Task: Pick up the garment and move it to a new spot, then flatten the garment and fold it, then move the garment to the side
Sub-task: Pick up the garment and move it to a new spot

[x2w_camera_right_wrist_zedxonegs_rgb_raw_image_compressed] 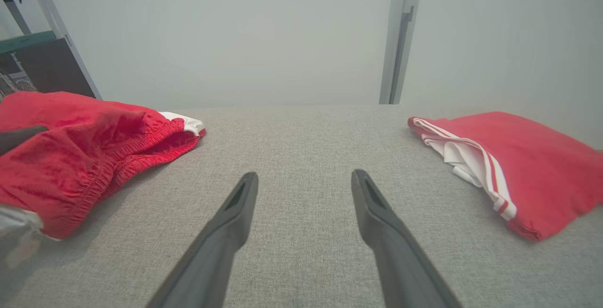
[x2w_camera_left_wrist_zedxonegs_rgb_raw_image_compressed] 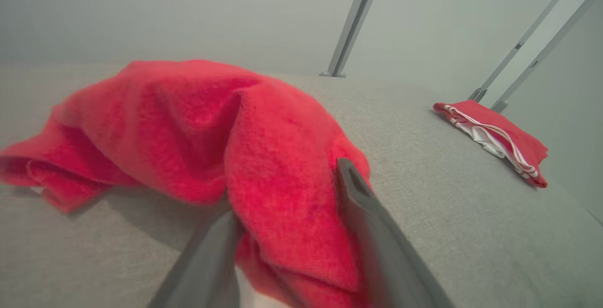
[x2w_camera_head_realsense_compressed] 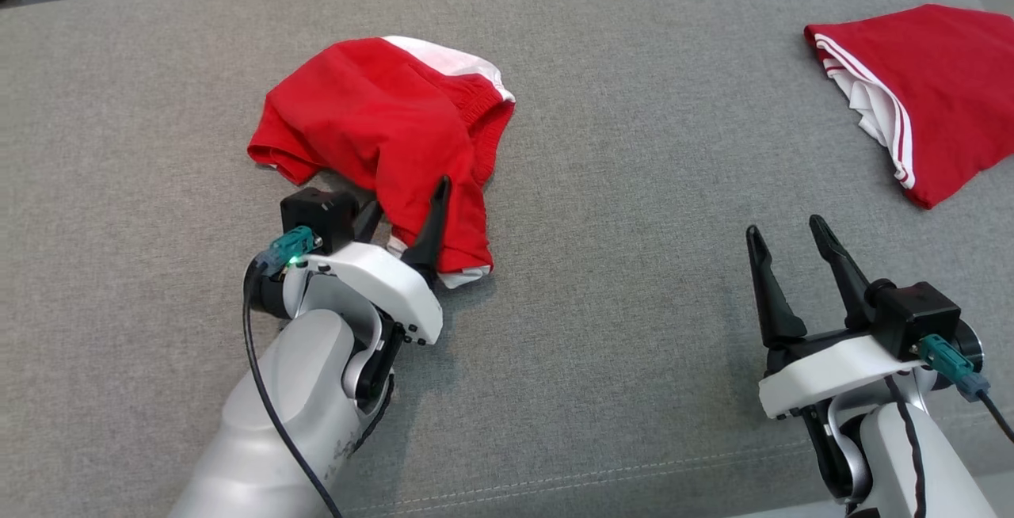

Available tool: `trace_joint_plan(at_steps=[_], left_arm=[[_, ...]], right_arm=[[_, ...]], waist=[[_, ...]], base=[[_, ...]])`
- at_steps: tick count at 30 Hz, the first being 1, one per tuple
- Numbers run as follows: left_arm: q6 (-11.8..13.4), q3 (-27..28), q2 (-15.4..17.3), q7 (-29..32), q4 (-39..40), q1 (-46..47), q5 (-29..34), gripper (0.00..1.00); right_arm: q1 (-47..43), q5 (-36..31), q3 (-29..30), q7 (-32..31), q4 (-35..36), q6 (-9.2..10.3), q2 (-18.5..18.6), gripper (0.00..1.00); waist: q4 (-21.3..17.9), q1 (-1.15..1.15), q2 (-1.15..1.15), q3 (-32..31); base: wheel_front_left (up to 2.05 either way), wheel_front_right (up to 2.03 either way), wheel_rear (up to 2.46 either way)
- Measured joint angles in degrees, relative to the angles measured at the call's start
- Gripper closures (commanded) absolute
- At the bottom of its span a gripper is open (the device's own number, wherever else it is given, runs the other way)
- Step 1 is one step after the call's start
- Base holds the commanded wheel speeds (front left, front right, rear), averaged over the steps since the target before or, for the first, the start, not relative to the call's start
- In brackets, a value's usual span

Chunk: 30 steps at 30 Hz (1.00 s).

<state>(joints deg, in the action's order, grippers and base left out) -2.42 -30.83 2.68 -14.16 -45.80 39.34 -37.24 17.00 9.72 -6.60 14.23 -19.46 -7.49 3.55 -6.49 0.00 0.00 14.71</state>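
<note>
Grey cushion (x2w_camera_head_realsense_compressed: 634,185) | left tool (x2w_camera_head_realsense_compressed: 405,213) spread astride red garment (x2w_camera_head_realsense_compressed: 372,106) | right tool (x2w_camera_head_realsense_compressed: 784,229) spread, empty

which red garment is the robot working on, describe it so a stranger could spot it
On the grey upholstered surface, look left of centre, just ahead of the left gripper. The crumpled red shorts lie there in a loose heap with a gathered waistband and white trim, unlike the folded red garment with white stripes at the far right.
</note>
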Motion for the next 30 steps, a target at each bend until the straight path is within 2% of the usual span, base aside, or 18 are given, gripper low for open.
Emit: trace_joint_plan(at_steps=[5, 16, 21, 30], left_arm=[[0.82, 0.71, 0.66, -0.23, -0.66, -1.91, 2.47, 0.0], [4.02, 9.21, 5.77, -0.26, 13.92, -16.43, 12.76, 0.0], [4.09, 12.78, 6.39, -0.27, 20.97, -24.82, 18.72, 0.0], [4.5, 18.92, 5.61, -0.33, 26.6, -33.75, 22.56, 0.0]], right_arm=[[-0.13, 0.01, 0.43, 0.0, 0.02, 0.0, 0.03, 0.0], [-2.7, 1.07, -1.35, 0.0, -0.19, 0.0, 0.57, 0.0], [-4.78, 2.56, -3.21, 0.0, -1.09, 0.0, 0.94, 0.0], [-7.3, 3.21, -3.89, 0.0, -1.75, 0.0, 0.99, 0.0]], waist=[[1.4, 0.0, 0.0, -1.82], [6.28, 0.0, 0.0, -7.12], [8.58, 0.0, 0.0, -10.38], [10.18, 0.0, 0.0, -14.25]], base=[[0.0, 0.0, 0.0], [0.0, 0.0, 0.0], [0.0, 0.0, 0.0], [0.0, 0.0, 0.0]])
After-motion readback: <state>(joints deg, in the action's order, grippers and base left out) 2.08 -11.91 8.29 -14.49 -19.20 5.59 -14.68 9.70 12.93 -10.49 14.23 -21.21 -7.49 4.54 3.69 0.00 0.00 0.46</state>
